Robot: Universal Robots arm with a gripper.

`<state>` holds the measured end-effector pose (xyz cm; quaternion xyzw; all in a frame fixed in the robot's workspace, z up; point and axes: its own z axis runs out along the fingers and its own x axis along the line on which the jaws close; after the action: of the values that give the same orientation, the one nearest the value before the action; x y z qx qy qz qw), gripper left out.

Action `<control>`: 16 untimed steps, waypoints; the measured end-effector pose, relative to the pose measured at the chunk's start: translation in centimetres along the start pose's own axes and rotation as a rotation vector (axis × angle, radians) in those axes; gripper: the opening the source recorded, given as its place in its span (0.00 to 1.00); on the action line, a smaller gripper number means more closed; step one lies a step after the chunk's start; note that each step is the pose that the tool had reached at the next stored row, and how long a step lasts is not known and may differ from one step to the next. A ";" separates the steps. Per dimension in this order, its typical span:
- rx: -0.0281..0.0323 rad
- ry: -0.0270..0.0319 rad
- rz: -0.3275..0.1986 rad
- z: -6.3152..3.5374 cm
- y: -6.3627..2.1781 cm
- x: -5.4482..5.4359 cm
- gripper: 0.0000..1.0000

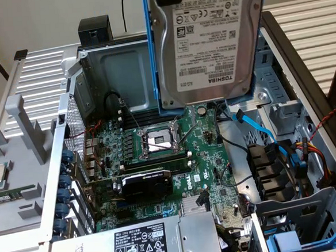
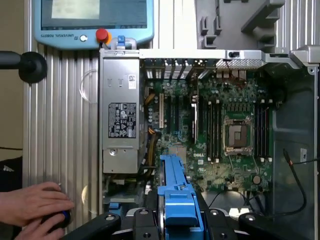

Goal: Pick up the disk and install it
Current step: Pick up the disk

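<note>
- Right up close, the gripper (image 2: 178, 218) is clamped on the disk (image 1: 208, 42), with a black finger on each side of its blue rails.
- The disk hangs upright in the air, label facing out, over the open computer case (image 1: 123, 65).
- Down below we've got the motherboard (image 1: 205, 158) with its CPU socket (image 1: 159, 141), and the power-supply box (image 2: 120, 115) just beside it.
- Farther out, a person's hands (image 2: 35, 202) sit on the ribbed worktop (image 2: 60, 125), and a teach pendant (image 2: 95, 20) lies past the case.

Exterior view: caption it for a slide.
Blue-railed disk held upright above the open computer case, label facing camera, motherboard below.
</note>
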<state>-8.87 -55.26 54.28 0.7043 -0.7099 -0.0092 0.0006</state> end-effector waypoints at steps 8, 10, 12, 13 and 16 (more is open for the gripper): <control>-0.0038 0.0000 0.000 -0.06 -3.24 1.4 0.37; -0.0048 0.0001 0.000 -0.08 -4.06 1.8 0.37; -0.0057 0.0000 0.000 -0.09 -4.72 2.3 0.37; -0.0061 0.0001 0.000 -0.10 -5.01 2.6 0.37; -0.0069 0.0000 0.000 -0.12 -5.86 3.5 0.37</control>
<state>-3.04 -58.78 54.28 0.7042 -0.7099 -0.0117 0.0031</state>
